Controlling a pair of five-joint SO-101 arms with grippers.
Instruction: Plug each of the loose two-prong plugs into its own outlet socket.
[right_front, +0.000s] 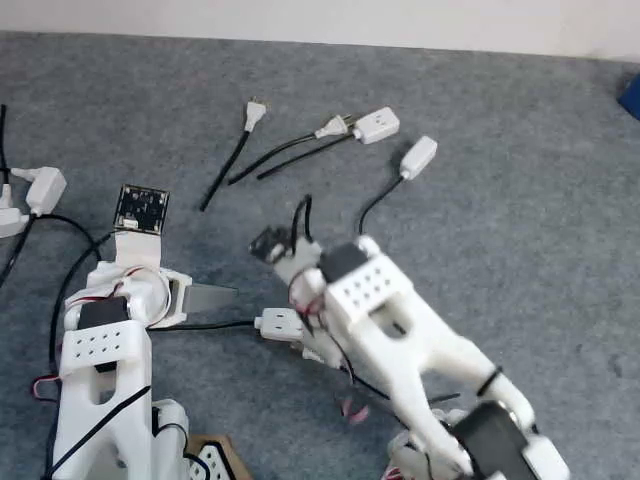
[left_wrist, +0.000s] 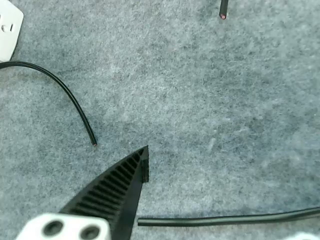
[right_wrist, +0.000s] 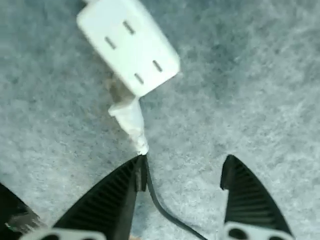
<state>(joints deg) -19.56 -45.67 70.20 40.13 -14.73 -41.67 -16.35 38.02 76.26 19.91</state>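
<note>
A white outlet socket lies on the grey carpet just ahead of my right gripper, which stands open. A white plug on a black cable rests against that socket's end, close to one fingertip. From above, this socket lies beside the right arm. My left gripper is open over bare carpet, one black finger showing. A loose plug lies at the back. Another plug sits against a socket, and a further socket lies to its right.
Two white sockets with cables lie at the left edge. A loose cable end and a black cable lie near the left finger. A small circuit board is mounted on the left arm.
</note>
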